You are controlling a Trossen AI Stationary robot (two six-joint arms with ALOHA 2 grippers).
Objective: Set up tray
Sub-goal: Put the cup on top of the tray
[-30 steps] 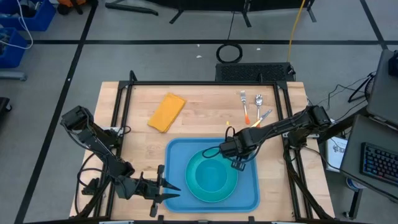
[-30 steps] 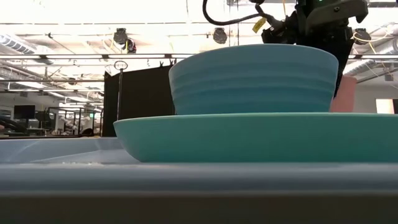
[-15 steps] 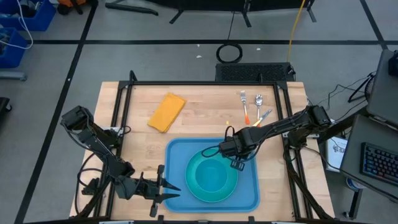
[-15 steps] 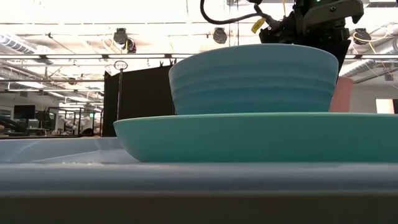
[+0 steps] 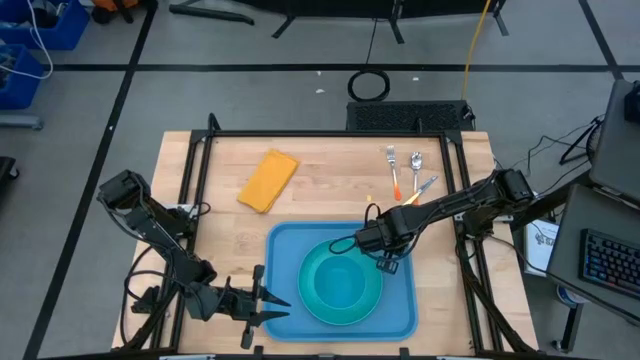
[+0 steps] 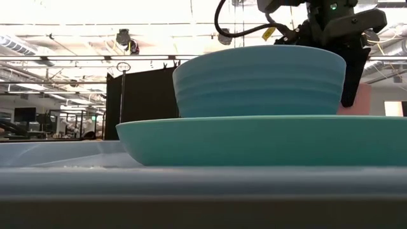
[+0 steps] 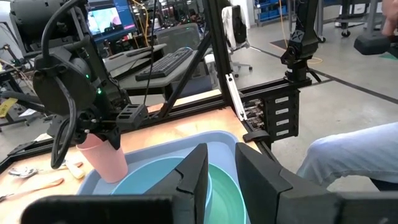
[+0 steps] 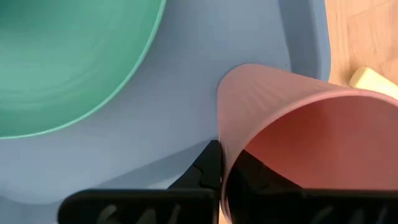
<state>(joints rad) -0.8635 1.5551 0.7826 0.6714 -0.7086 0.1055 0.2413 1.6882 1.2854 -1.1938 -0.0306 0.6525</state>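
The tray lies flat on the wooden table, in the half of the table toward 6 o'clock in the high view and slightly toward 3 o'clock of the table's centre line. Its long sides run from 9 to 3 o'clock.

A round teal plate sits inside the tray. In the low view a ribbed blue bowl stands on the plate, with the tray's rim in the foreground.

The right tool is over the tray's corner toward 1 o'clock, just beside the plate's rim. It is closed on a pink cup. The right wrist view shows the cup gripped at its rim, one finger outside the wall and one inside the open mouth, with the tray floor and the plate edge beyond. The left wrist view shows the cup upright with its base at the tray floor; contact with the floor cannot be confirmed.

The left tool waits at the tray's edge toward 9 o'clock, high over the table. Its fingers stand apart with a narrow gap and hold nothing.

Toward 11 o'clock of the tray, well apart from it, a folded yellow cloth lies on the table. Toward 1 o'clock, a fork, a spoon and a third utensil lie together near the table's edge.
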